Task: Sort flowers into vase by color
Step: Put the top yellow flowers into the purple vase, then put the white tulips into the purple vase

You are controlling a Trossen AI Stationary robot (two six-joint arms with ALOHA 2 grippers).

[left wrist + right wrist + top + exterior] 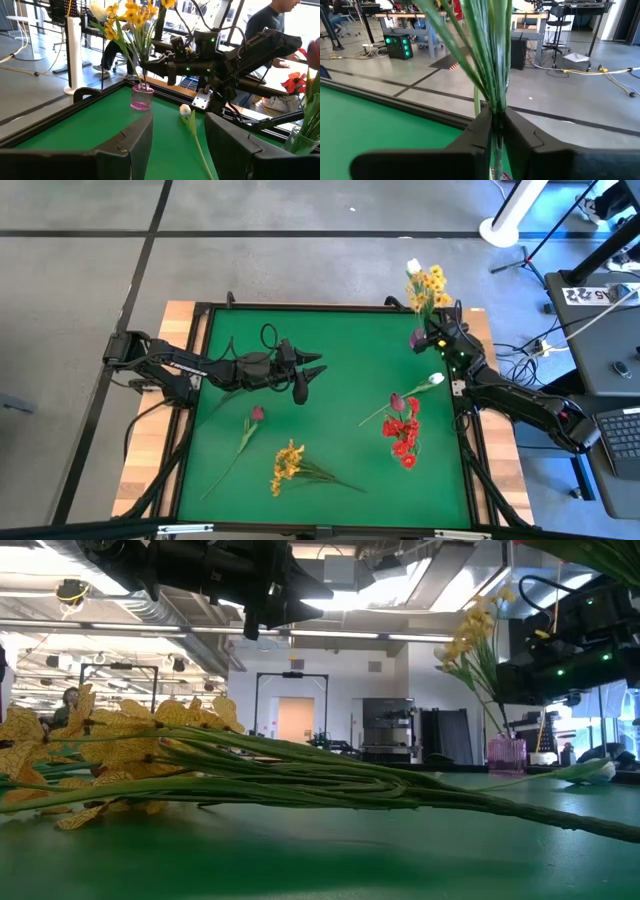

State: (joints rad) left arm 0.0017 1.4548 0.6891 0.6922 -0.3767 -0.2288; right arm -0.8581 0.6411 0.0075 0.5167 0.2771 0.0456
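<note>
A pink vase stands at the table's far right corner with yellow flowers and a white tulip in it. My right gripper is shut on their green stems just above the vase. My left gripper hovers open over the table's left middle, holding nothing. On the green cloth lie a yellow spray, a pink-budded stem and a white tulip. Red flowers stand in a clear vase. My right gripper pinches the bundle of green stems between its two fingers, below the blossoms and just above the vase's mouth. The fingers come in about level from the table's right side and lie across the stems. The stems stand upright, with their lower ends in the pink vase.
A black frame rims the green table, with wooden boards outside it. Most of the loose flowers lie in the near half. People and furniture show in the room beyond the far edge.
</note>
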